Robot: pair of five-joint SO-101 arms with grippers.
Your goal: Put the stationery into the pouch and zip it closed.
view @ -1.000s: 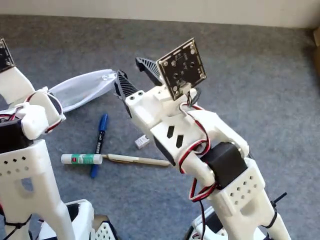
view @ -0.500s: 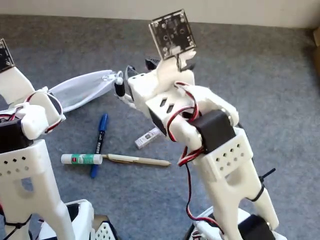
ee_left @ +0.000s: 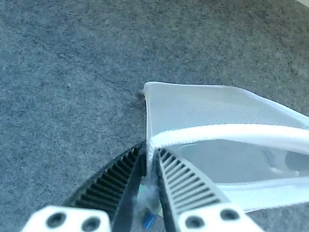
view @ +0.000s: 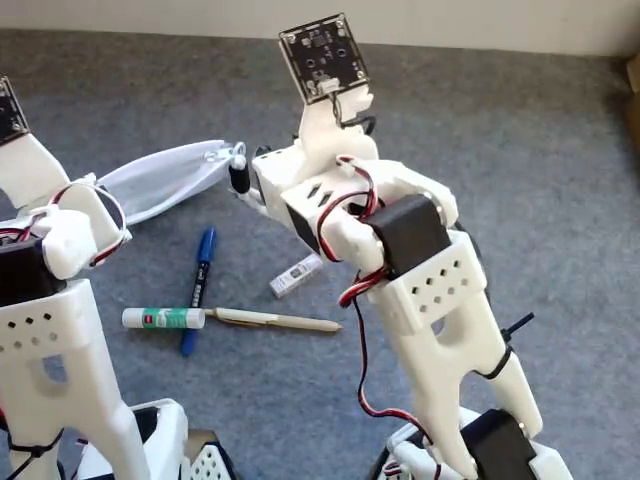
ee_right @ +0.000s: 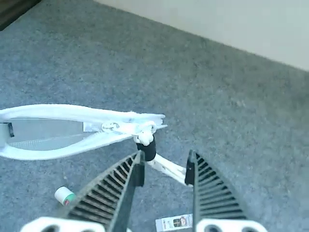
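Note:
The white mesh pouch (view: 165, 180) lies open on the grey carpet. My left gripper (ee_left: 148, 162) is shut on its near corner, with the pouch (ee_left: 217, 116) stretching away from the fingers. My right gripper (ee_right: 165, 166) is open at the pouch's other end. The zip pull (ee_right: 146, 147), with its black piece, lies just beyond the left fingertip; its white strap runs across the gap between the two fingers, which do not clamp it. On the carpet beside the pouch lie a blue pen (view: 201, 272), a glue stick (view: 165, 318), a beige pen (view: 275, 320) and a small white eraser (view: 297, 275).
The right arm (view: 400, 250) leans over the carpet, covering the ground beside the eraser. The left arm (view: 60, 300) stands at the near left. A pale wall (view: 450, 25) runs along the far edge. Open carpet lies to the right.
The right arm has tipped forward and down, keeping its open gripper at the pouch's zip end. The eraser has come out from under it. The left arm and the pouch have not moved.

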